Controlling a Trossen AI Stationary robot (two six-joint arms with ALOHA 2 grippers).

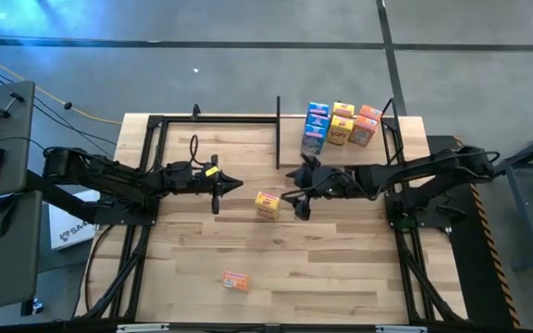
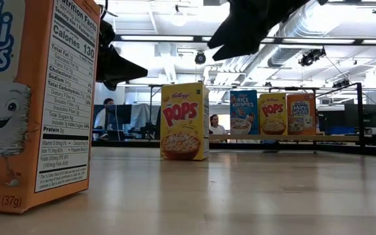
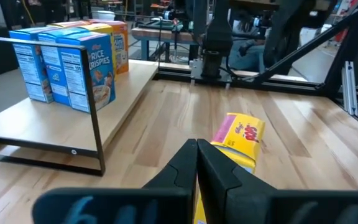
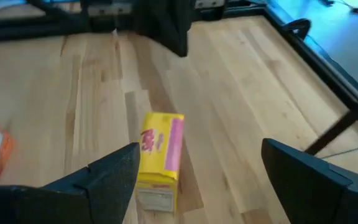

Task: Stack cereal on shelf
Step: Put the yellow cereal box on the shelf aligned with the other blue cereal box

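A yellow cereal box (image 1: 267, 204) stands upright on its base mid-table, also seen in the low view (image 2: 183, 121) and both wrist views (image 3: 238, 140) (image 4: 160, 152). My left gripper (image 1: 239, 185) (image 3: 197, 149) is shut, just left of the box and raised. My right gripper (image 1: 301, 190) (image 4: 197, 168) is open, hanging above the table just right of the box (image 2: 253, 26). An orange box (image 1: 236, 281) stands near the table's near edge (image 2: 31, 98). The shelf (image 1: 239, 139) (image 3: 129, 93) sits at the far side. Several boxes (image 1: 340, 125) (image 2: 272, 113) stand around its middle.
The shelf's thin black posts and rail (image 1: 278, 139) (image 3: 95, 106) rise at its left and right ends. The shelf's left part is bare board. People sit in the room beyond the table (image 2: 213, 125).
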